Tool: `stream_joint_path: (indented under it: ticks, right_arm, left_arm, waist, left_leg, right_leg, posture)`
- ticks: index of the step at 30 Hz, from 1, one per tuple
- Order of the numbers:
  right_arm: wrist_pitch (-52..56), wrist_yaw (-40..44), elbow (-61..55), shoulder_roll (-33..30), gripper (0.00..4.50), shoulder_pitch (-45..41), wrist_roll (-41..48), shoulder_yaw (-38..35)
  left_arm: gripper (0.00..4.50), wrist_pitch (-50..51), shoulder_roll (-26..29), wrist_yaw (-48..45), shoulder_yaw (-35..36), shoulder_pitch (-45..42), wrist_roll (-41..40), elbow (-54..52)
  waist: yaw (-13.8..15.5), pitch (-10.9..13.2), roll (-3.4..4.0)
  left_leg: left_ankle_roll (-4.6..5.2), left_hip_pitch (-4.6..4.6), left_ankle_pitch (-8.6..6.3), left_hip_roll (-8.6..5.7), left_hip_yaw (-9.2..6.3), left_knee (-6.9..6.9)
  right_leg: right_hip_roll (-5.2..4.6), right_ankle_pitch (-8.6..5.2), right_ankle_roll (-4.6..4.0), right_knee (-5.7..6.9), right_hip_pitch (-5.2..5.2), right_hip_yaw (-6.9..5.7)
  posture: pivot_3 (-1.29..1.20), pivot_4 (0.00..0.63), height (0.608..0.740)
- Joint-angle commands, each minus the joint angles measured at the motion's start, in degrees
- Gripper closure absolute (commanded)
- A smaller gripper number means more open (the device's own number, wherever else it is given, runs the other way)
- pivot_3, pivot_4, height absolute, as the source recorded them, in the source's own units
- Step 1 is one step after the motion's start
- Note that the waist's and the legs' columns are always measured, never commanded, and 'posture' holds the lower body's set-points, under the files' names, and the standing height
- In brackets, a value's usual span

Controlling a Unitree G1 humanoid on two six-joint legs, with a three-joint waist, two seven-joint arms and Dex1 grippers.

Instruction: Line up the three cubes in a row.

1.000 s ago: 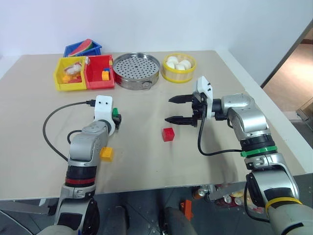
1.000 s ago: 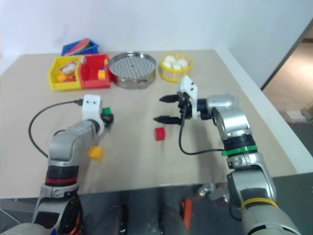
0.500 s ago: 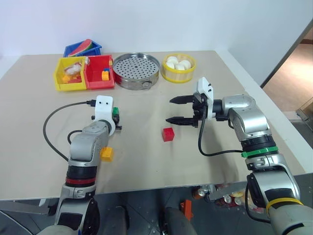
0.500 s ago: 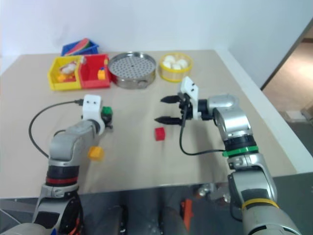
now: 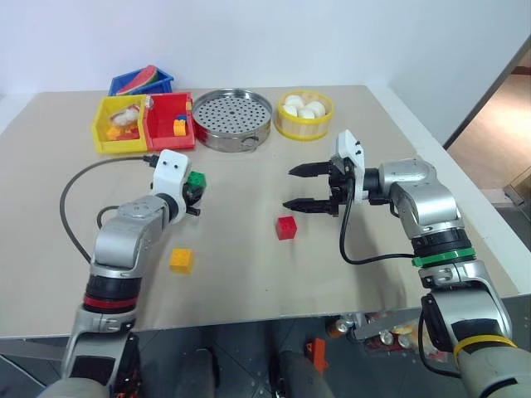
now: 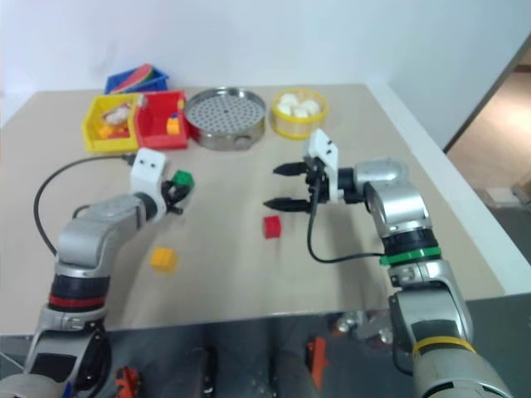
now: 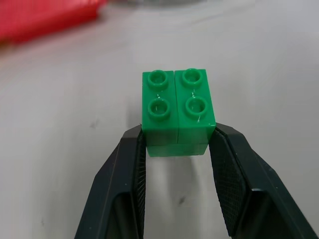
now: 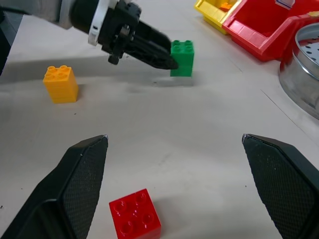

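left gripper (image 7: 177, 149) fingers pinching green cube (image 7: 177, 112) low on its sides, cube near tabletop (image 5: 332, 274), whether lifted off it unclear. right gripper (image 5: 300, 188) fingers spread wide, empty, hovering above and behind red cube (image 5: 286, 227). yellow cube (image 5: 181, 260) alone near front, well apart from red. risk: grip sits only on cube's lower edge, so cube may pivot or slip out during carry. risk: uneven spacing if green lands off red-yellow line.
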Motion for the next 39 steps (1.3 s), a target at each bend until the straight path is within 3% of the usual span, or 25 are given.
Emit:
stream_joint_path:
  ticks: [1, 10, 16, 26, 39]
  right_arm:
    - [-0.17, 0.24, -2.40, -1.08, 0.00, -0.65, 1.18, -1.74]
    - [-1.22, -0.19, -2.56, -1.36, 0.00, -0.07, 1.17, -1.68]
    - [-1.61, -0.35, -2.68, -1.86, 0.00, 0.46, 1.03, -1.77]
    - [-1.79, -1.08, -3.60, -3.24, 0.00, 1.94, 0.95, -2.14]
    - [0.59, -1.01, -5.07, -3.72, 0.00, 3.14, 2.82, -2.63]
  left_arm:
    - [3.21, -4.16, 6.14, -9.64, -2.09, -0.56, -1.99, -4.90]
    - [3.21, -15.71, 13.95, -28.65, -6.75, 0.65, -5.02, -2.99]
    - [3.21, -20.69, 14.28, -37.80, -11.15, -0.04, -5.23, 0.38]
    - [3.21, -17.69, 10.98, -39.83, -18.52, -4.87, -1.49, 5.75]
    - [3.21, -20.62, 10.91, -42.35, -20.16, -4.96, 1.01, 6.75]
  waist:
    - [-0.02, 0.00, 0.00]
    - [-0.01, 0.00, 0.01]
    - [0.00, 0.01, 0.01]
    - [0.00, 0.01, 0.01]
    - [-0.04, 0.01, 0.01]
  left_leg:
    - [0.00, 0.01, 0.00, 0.00, 0.01, -0.01]
    - [0.00, -0.02, 0.00, 0.01, 0.03, -0.08]
    - [0.01, -0.03, 0.00, 0.01, 0.04, -0.07]
    - [0.02, -0.07, 0.01, 0.01, 0.02, -0.03]
    - [0.03, -0.06, 0.00, 0.02, 0.01, -0.01]
  right_leg:
    - [0.00, 0.00, 0.00, 0.00, -0.01, 0.00]
    - [-0.01, -0.06, -0.05, 0.00, -0.08, 0.01]
    - [0.00, -0.06, -0.06, 0.00, -0.09, 0.00]
    - [0.02, -0.07, -0.04, 0.02, -0.09, 0.01]
    - [0.05, -0.07, -0.05, 0.03, -0.11, 0.01]
  posture:
    - [0.00, 0.150, 0.740]
    - [0.00, 0.150, 0.740]
    - [0.00, 0.150, 0.740]
    - [0.00, 0.150, 0.740]
    - [0.00, 0.150, 0.740]
